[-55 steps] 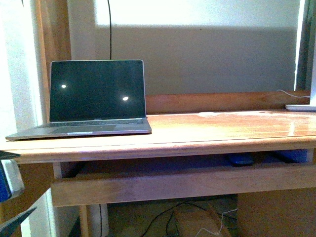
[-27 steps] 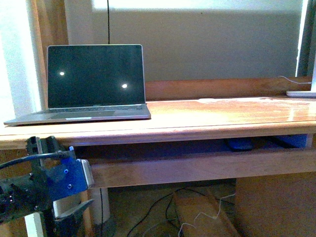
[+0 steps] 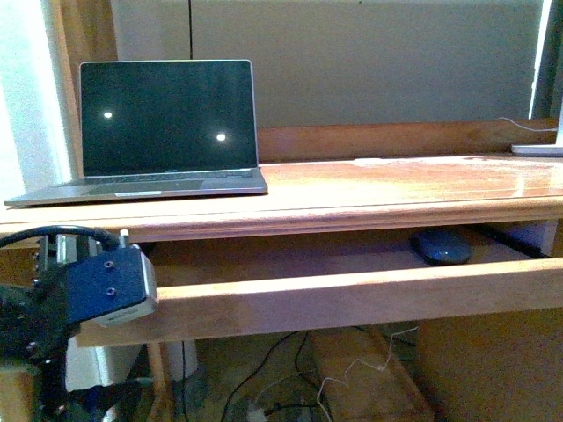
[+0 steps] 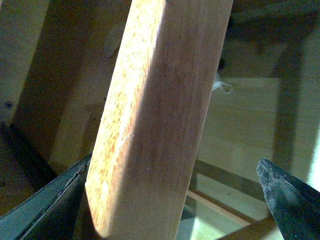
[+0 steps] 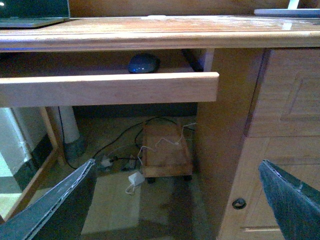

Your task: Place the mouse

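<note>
The mouse (image 3: 442, 248), small, dark and domed, lies in the pull-out tray under the desk top, toward its right end. It also shows in the right wrist view (image 5: 144, 63). My left arm (image 3: 106, 290) is at the left end of the tray's front rail (image 3: 352, 294). In the left wrist view my left gripper (image 4: 172, 197) is open with that rail (image 4: 150, 125) between its fingers. My right gripper (image 5: 175, 205) is open and empty, low in front of the desk, well apart from the mouse. It is out of the front view.
An open laptop (image 3: 167, 132) with a dark screen stands on the desk top (image 3: 396, 189) at the left. A white object (image 3: 537, 149) lies at its far right. A drawer cabinet (image 5: 280, 125) is right of the tray. Cables and a low wooden box (image 5: 165, 142) lie on the floor.
The tray has slid out toward me, showing the mouse more fully. My left arm has come up into view at the rail's left end. The desk sits higher in the picture.
</note>
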You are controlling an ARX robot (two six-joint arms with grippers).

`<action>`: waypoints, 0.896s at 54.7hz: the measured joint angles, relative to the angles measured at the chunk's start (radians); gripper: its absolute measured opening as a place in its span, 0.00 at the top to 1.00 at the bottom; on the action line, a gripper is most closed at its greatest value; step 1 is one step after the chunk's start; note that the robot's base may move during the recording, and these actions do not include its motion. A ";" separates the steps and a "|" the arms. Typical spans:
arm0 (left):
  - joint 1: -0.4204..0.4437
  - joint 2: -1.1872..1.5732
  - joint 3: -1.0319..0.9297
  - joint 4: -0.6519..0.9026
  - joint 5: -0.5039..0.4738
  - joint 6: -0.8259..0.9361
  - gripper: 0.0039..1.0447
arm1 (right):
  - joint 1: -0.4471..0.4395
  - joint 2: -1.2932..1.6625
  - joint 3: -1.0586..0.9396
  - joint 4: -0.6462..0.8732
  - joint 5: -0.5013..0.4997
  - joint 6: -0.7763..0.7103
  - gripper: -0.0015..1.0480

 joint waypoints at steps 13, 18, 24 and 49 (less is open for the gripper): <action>-0.004 -0.245 -0.159 -0.135 0.181 -0.288 0.07 | 0.000 0.000 0.000 0.000 0.000 0.000 0.07; -0.013 -0.326 -0.203 -0.119 0.202 -0.476 0.07 | 0.000 0.000 0.000 0.000 0.000 0.000 0.07; -0.014 -0.433 -0.254 -0.056 0.198 -0.771 0.07 | 0.000 0.000 0.000 0.000 -0.001 0.000 0.07; 0.010 -0.983 -0.575 0.283 -0.522 -1.212 0.44 | -0.003 0.290 0.098 0.097 0.146 0.087 0.07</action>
